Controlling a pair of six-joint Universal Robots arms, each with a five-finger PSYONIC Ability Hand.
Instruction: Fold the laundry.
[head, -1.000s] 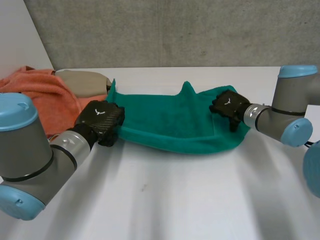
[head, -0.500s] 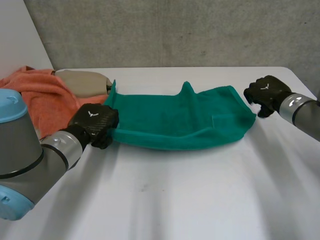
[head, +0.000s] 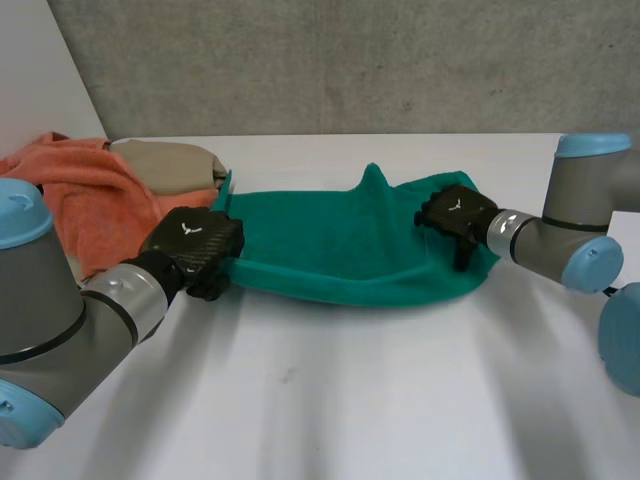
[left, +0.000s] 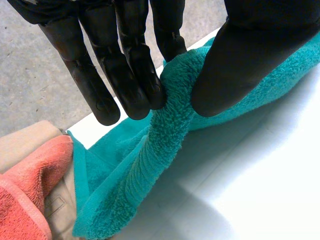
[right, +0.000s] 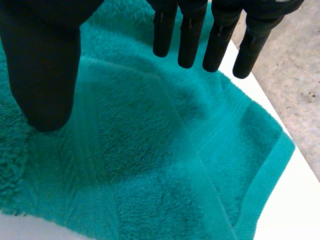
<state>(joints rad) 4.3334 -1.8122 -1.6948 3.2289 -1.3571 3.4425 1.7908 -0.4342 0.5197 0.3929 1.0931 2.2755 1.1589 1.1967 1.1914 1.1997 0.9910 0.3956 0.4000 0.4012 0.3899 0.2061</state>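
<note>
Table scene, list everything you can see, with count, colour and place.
teal terry towel: one, teal, spread across the table's middle.
orange terry towel: one, orange, heaped at the table's far left.
beige folded cloth: one, beige, beside the orange towel.
white table: one, white, under everything.
grey concrete wall: one, grey, behind the table.
left robot hand: one, black, pinching the teal towel's left edge.
right robot hand: one, black, fingers straight, over the towel's right end.

I see the green towel (head: 340, 245) spread across the white table (head: 350, 400), my left hand (head: 195, 245) at its left end and my right hand (head: 455, 213) over its right part. An orange towel (head: 70, 200) and a beige cloth (head: 170, 162) lie far left.
</note>
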